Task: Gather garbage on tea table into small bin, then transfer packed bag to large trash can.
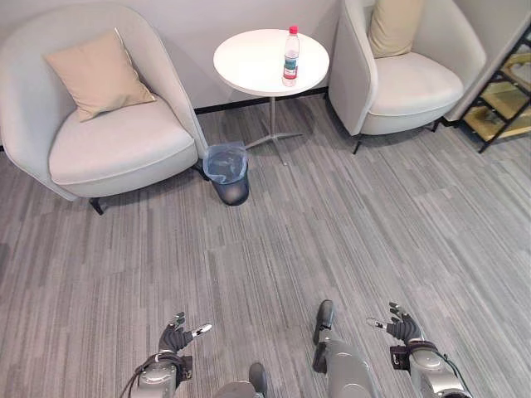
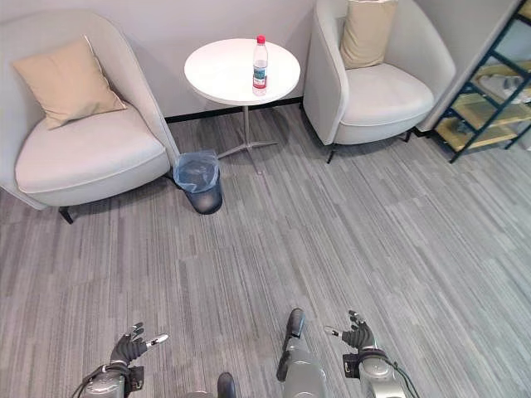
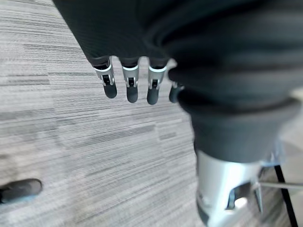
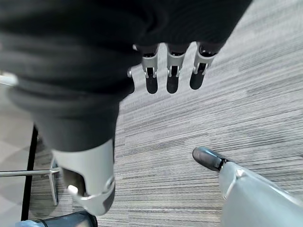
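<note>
- The bottle (image 1: 290,55) stands upright on the round white worktop (image 1: 249,62), toward its right side, between two armchairs.
- The small bin (image 1: 226,172), lined with a bluish bag (image 1: 224,157), sits on the floor just beside the worktop's foot and close to the left armchair (image 1: 91,124).
- The left hand (image 1: 176,336) and right hand (image 1: 398,325) hang low over the carpet, well apart from the worktop; both have their fingers (image 3: 131,87) spread and relaxed, holding nothing.
- The bottle looks like thin clear plastic with a red cap and a label: probably light, smooth, and easy to dent or tip if pushed from one side.
- A grip around the middle, at the label, with thumb opposite the fingers, seems safest.
- The bag is soft and floppy; its rim is the likely place to gather and lift it.
</note>
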Available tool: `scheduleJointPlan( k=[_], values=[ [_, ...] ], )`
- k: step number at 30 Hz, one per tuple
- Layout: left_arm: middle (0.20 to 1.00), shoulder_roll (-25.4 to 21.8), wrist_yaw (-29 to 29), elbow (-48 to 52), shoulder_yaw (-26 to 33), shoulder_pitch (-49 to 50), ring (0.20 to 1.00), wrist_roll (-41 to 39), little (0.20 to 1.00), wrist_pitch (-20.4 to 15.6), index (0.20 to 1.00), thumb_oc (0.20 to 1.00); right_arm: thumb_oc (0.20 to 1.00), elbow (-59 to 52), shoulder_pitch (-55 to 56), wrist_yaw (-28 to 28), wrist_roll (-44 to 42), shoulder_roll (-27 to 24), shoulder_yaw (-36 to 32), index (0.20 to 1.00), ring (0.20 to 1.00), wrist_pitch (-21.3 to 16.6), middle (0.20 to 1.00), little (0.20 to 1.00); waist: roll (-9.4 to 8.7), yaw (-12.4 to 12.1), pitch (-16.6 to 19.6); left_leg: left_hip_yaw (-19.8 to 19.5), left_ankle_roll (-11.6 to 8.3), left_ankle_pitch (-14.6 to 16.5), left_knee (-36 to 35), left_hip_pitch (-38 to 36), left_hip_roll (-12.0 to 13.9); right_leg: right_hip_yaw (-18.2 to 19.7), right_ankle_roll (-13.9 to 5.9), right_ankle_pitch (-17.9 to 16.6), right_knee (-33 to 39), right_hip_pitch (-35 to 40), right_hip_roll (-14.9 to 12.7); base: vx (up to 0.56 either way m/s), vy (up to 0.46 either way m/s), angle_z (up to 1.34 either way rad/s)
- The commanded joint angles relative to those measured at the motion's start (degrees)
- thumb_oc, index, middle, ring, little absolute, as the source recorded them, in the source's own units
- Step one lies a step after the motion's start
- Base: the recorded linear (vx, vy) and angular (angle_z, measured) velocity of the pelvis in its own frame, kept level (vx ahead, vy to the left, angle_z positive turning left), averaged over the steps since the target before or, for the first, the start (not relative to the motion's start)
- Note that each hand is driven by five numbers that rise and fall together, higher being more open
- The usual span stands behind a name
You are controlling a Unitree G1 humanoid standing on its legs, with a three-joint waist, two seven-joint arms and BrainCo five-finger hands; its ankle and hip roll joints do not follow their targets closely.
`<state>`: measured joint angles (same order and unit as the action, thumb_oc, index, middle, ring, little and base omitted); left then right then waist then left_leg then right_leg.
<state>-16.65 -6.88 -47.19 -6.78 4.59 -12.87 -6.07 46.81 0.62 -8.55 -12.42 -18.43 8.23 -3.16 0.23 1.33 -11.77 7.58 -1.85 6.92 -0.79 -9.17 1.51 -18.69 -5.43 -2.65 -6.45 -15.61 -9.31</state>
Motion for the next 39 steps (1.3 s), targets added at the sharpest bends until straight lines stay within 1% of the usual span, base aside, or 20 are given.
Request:
scheduleJointPlan(
  k=[1, 2, 3, 6, 8, 9, 11, 13, 15, 16, 19, 20, 23, 26, 28, 30, 31, 33, 36, 39],
  values=[
    [1.000, -1.32, 0.55, 3.09, -0.66, -1.20, 1.000, -1.81, 1.000, -1.88, 1.000, 1.000, 1.000, -2.13, -2.63, -0.97, -1.41, -2.42, -1.03, 1.000, 1.000, -3.38, 1.000, 1.000, -1.17, 0.51, 1.51, -1.30, -3.62, -0.30, 13.73, 3.29, 2.43, 2.07, 0.60, 2.52, 6.38, 9.99, 3.98, 0.36, -0.446, 0.89],
    [1.000, -0.86, 0.85, 2.90, -1.18, -1.65, 1.000, -2.09, 1.000, -1.60, 1.000, 1.000, 1.000, -1.79, -2.89, -1.12, -1.53, -2.87, -0.94, 1.000, 1.000, -3.19, 1.000, 1.000, -0.88, 0.29, 1.00, -1.08, -4.75, -3.08, 19.37, 5.54, 4.00, 2.64, 1.98, 4.07, 7.56, 12.33, 5.44, 0.31, -0.362, 0.35],
    [1.000, -0.62, 0.98, 2.36, -1.88, -2.33, 1.000, -2.03, 1.000, -1.53, 1.000, 1.000, 1.000, -1.09, -3.29, -1.28, -1.53, -3.10, -0.65, 1.000, 1.000, -3.02, 1.000, 1.000, -1.17, 0.17, 0.64, -0.96, -4.28, -4.40, 21.91, 8.18, 4.19, 3.07, 2.77, 5.34, 8.17, 13.66, 5.60, 0.32, -0.273, -0.31],
    [1.000, -0.86, 1.60, 2.27, -3.62, -3.46, 1.000, -0.75, 1.000, -1.18, 1.000, 1.000, 1.000, -0.60, -3.36, -1.22, -2.06, -3.73, -0.77, 1.000, 1.000, -2.85, 1.000, 1.000, -2.41, -0.63, -0.28, 0.27, -1.92, -0.05, 16.98, 14.77, 1.45, 3.95, 2.24, 6.91, 9.85, 16.96, 5.35, 0.29, -0.090, -0.37],
    [1.000, -1.38, 1.49, 2.52, -3.86, -3.26, 1.000, -0.20, 1.000, -1.03, 1.000, 1.000, 1.000, 0.37, -3.19, -1.57, -2.19, -3.36, -0.46, 1.000, 1.000, -2.73, 1.000, 1.000, -2.38, -2.22, -0.60, 0.51, -2.93, -7.10, 9.56, 20.69, 0.53, 5.03, 1.93, 8.22, 10.32, 19.46, 6.89, 0.43, 0.043, -0.41],
    [1.000, -1.59, 1.38, 2.73, -3.64, -2.77, 1.000, -0.28, 1.000, -0.95, 1.000, 1.000, 1.000, 0.83, -2.81, -1.82, -1.94, -2.91, -0.30, 1.000, 1.000, -2.20, 1.000, 1.000, -2.44, -2.98, -0.73, 2.57, -3.65, -10.02, 7.97, 22.69, 1.52, 5.92, 1.98, 9.39, 9.80, 21.26, 7.68, 0.45, 0.135, -0.54],
    [1.000, -1.59, 1.60, 2.66, -3.38, -2.30, 1.000, -0.15, 1.000, -0.85, 1.000, 1.000, 1.000, 0.96, -2.57, -1.63, -1.60, -2.62, -0.20, 1.000, 1.000, -2.05, 1.000, 1.000, -2.54, -3.22, -0.48, 3.26, -3.19, -9.30, 7.01, 21.24, 1.65, 6.49, 1.95, 9.95, 9.43, 21.98, 7.84, 0.38, 0.168, -1.14],
    [1.000, -2.84, 1.67, 3.34, -2.08, -0.87, 1.000, 0.10, 1.000, -0.79, 1.000, 1.000, 1.000, 1.17, -2.60, -0.79, 0.41, -1.17, 0.70, 1.000, 1.000, -1.69, 1.000, 1.000, -4.39, -4.69, 1.28, 3.93, -0.98, -6.65, 7.89, 19.32, 0.54, 7.92, 0.10, 10.67, 7.69, 23.91, 5.71, 0.49, 0.297, -0.95],
    [1.000, -3.53, 1.72, 3.42, -1.42, -0.94, 1.000, -0.06, 1.000, -0.82, 1.000, 1.000, 1.000, 1.58, -3.48, -0.37, 0.74, -0.80, 1.09, 1.000, 1.000, -1.42, 1.000, 1.000, -4.82, -5.62, 2.01, 4.53, 0.18, -4.99, 8.09, 18.75, 0.13, 8.82, -1.00, 10.21, 6.32, 23.08, 4.37, 0.28, 0.252, -0.25],
    [1.000, -4.40, 1.61, 3.57, -1.00, -1.04, 1.000, -0.03, 1.000, -0.71, 1.000, 1.000, 1.000, 1.29, -3.89, -0.04, 1.07, -0.31, 1.54, 1.000, 1.000, -1.29, 1.000, 1.000, -5.12, -5.89, 2.24, 4.58, 1.58, -3.32, 7.87, 17.29, -0.63, 9.44, -2.16, 10.20, 1.72, 21.50, 3.44, 0.26, 0.273, 0.11],
    [1.000, -4.83, 1.36, 2.82, -0.79, -1.73, 1.000, 0.09, 1.000, -0.80, 1.000, 1.000, 1.000, 0.88, -4.65, 0.35, 1.51, 0.04, 2.28, 1.000, 1.000, -1.42, 1.000, 1.000, -4.26, -5.48, 1.81, 4.21, 2.88, -1.95, 7.02, 15.29, -0.94, 9.21, -3.61, 9.02, -6.45, 16.14, 3.32, 0.15, 0.155, 0.80],
    [1.000, -4.62, 1.36, 2.63, -1.07, -1.77, 1.000, 0.23, 1.000, -0.92, 1.000, 1.000, 1.000, 0.93, -4.83, 0.55, 1.78, 0.04, 2.65, 1.000, 1.000, -1.24, 1.000, 1.000, -3.63, -4.97, 1.54, 3.97, 2.98, -1.90, 5.54, 13.33, -1.12, 7.87, -3.07, 8.60, -6.77, 13.63, 3.39, 0.20, 0.095, 0.59],
    [1.000, -3.66, 1.18, 1.24, -1.67, -2.25, 1.000, -0.03, 1.000, -0.86, 1.000, 1.000, 1.000, 1.19, -4.82, 0.22, 1.90, -0.47, 3.21, 1.000, 1.000, -1.20, 1.000, 1.000, -2.68, -2.92, 0.10, 1.71, 2.54, -2.29, 2.98, 9.68, -2.07, 7.88, -1.52, 6.62, -1.81, 8.76, 5.35, 0.20, -0.026, 0.21],
    [1.000, -3.01, 1.40, 0.24, -2.13, -2.23, 1.000, 1.09, 1.000, -1.06, 1.000, 1.000, 1.000, 0.48, -3.42, 0.36, 2.11, -0.72, 2.78, 1.000, 1.000, -1.39, 1.000, 1.000, -2.86, -2.47, -0.02, -0.07, 1.65, -2.04, 3.48, 8.86, -2.63, 8.83, -0.71, 6.55, 0.49, 10.98, 5.99, 0.19, -0.163, 1.00],
    [1.000, -2.34, 2.00, -0.48, -2.68, -2.74, 1.000, 0.91, 1.000, -0.71, 1.000, 1.000, 1.000, 0.34, -2.84, -0.02, 1.39, -1.19, 1.77, 1.000, 1.000, -1.95, 1.000, 1.000, -2.58, -2.19, 0.74, -0.78, -0.63, -1.88, 5.02, 9.34, -1.61, 5.89, 0.38, 6.84, 3.66, 13.73, 5.86, 0.19, -0.280, 1.44],
    [1.000, -1.56, 2.05, -1.28, -3.31, -3.42, 1.000, 0.61, 1.000, -0.47, 1.000, 1.000, 1.000, 0.32, -3.20, -0.49, 0.66, -2.01, 1.44, 1.000, 1.000, -2.16, 1.000, 1.000, -2.79, -1.98, 0.29, 0.71, -1.87, -1.11, 11.93, 12.19, -0.01, 3.69, 1.61, 7.83, 5.64, 16.68, 5.63, 0.15, -0.189, 1.42],
    [1.000, -1.31, 2.07, -1.69, -3.71, -3.59, 1.000, 0.72, 1.000, -0.23, 1.000, 1.000, 1.000, 0.74, -3.09, -0.48, 0.63, -2.38, 1.57, 1.000, 1.000, -1.80, 1.000, 1.000, -2.72, -1.96, 0.39, 2.63, -1.87, -2.67, 11.01, 13.34, 1.64, 2.53, 2.04, 8.56, 6.52, 18.26, 5.58, 0.11, -0.017, 0.87],
    [1.000, -1.29, 1.92, -2.04, -3.80, -3.74, 1.000, 0.87, 1.000, -0.04, 1.000, 1.000, 1.000, 0.78, -2.99, -0.59, 0.57, -2.45, 1.59, 1.000, 1.000, -1.70, 1.000, 1.000, -3.12, -2.06, 0.29, 3.09, -2.04, -3.87, 10.38, 14.91, 2.11, 2.23, 1.98, 8.80, 6.74, 19.05, 5.41, 0.09, 0.016, 0.24],
    [1.000, -1.39, 1.76, -2.48, -3.72, -3.66, 1.000, 1.12, 1.000, 0.09, 1.000, 1.000, 1.000, 1.10, -2.85, -0.86, 0.56, -2.41, 1.66, 1.000, 1.000, -1.54, 1.000, 1.000, -3.30, -2.73, 0.45, 4.12, -3.23, -8.09, 7.38, 17.99, 3.88, 1.31, 1.36, 9.67, 7.24, 20.53, 5.11, 0.12, 0.084, -0.13],
    [1.000, -1.45, 1.69, -2.34, -3.47, -3.41, 1.000, 1.09, 1.000, 0.15, 1.000, 1.000, 1.000, 0.31, -2.53, -0.83, 0.95, -2.24, 1.44, 1.000, 1.000, -1.35, 1.000, 1.000, -2.79, -3.09, 0.57, 4.13, -3.56, -9.15, 5.44, 17.96, 4.83, 1.30, 1.03, 10.58, 6.60, 21.47, 4.97, 0.19, 0.244, -0.25]
  ],
)
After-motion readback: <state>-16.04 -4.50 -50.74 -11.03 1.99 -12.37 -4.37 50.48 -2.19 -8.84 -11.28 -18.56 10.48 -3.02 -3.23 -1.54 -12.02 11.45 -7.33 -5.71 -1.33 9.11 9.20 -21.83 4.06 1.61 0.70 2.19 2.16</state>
